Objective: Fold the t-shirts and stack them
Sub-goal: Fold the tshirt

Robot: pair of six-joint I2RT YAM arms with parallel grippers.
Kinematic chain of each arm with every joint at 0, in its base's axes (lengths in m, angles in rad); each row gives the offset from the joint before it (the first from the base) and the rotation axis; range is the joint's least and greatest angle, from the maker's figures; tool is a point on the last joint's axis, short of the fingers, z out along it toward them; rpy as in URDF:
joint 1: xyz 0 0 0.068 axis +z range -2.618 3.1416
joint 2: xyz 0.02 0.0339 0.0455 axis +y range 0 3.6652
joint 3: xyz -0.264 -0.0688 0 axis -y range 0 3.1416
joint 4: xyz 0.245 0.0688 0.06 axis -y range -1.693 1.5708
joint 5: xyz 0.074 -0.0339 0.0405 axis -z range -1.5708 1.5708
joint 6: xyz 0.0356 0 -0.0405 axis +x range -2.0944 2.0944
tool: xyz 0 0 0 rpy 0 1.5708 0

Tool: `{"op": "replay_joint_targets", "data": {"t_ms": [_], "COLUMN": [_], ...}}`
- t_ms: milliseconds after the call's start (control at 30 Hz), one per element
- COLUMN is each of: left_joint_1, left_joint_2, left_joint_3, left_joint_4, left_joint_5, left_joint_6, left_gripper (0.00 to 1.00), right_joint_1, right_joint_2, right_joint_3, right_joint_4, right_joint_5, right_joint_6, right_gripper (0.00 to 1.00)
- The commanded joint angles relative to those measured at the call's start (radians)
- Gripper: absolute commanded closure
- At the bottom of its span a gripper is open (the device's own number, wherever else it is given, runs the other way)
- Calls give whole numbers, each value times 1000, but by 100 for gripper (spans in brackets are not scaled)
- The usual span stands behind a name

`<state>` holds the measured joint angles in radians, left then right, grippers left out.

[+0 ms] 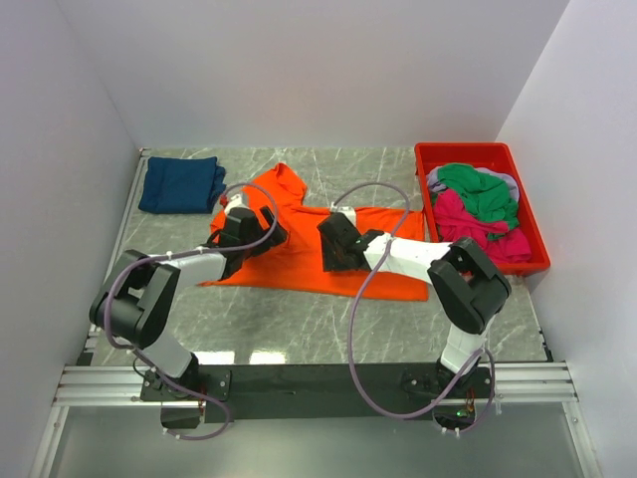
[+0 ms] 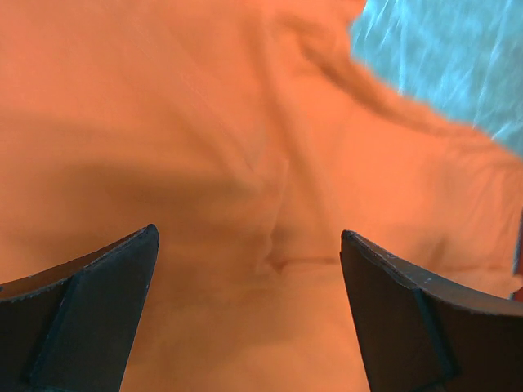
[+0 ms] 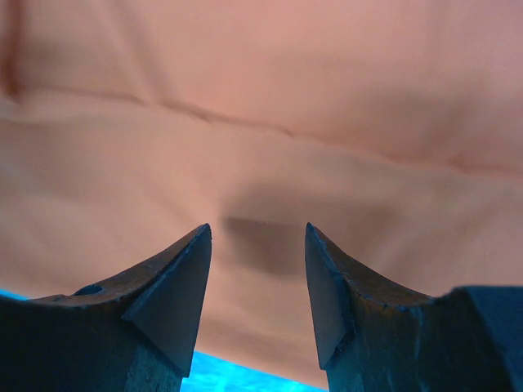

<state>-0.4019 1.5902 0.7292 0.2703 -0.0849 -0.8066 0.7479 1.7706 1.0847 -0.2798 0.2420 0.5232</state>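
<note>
The orange t-shirt (image 1: 299, 261) lies spread on the marble table, with one part bunched at its upper left. My left gripper (image 1: 242, 231) hovers over the shirt's left part, jaws wide open and empty; orange cloth (image 2: 245, 163) fills its wrist view. My right gripper (image 1: 333, 244) is over the shirt's middle, jaws open and empty, with orange cloth (image 3: 261, 122) close beneath. A folded navy t-shirt (image 1: 181, 184) lies at the back left. Green (image 1: 478, 189), magenta (image 1: 478, 224) and grey shirts sit crumpled in the red bin (image 1: 532, 234).
The red bin stands at the table's right side against the white wall. White walls enclose the left, back and right. Light purple cables loop above both arms. The metal rail with the arm bases (image 1: 299, 383) runs along the near edge.
</note>
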Motion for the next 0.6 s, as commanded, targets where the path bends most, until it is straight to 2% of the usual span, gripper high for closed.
{"op": "replay_joint_targets", "data": {"t_ms": [0, 567], "left_joint_1": [-17, -44], "left_joint_2": [7, -211], "left_joint_3": [-37, -312], "left_joint_4": [50, -83], "left_joint_5": [-2, -119], "left_joint_6": [9, -62], "left_gripper": [1, 1], "right_joint_1": [-1, 91], "right_joint_2": [-54, -115], "right_joint_3": [-40, -273], "right_joint_4": [51, 30], "right_joint_5": [11, 29], "right_joint_6": [35, 113], "right_gripper": [43, 44]}}
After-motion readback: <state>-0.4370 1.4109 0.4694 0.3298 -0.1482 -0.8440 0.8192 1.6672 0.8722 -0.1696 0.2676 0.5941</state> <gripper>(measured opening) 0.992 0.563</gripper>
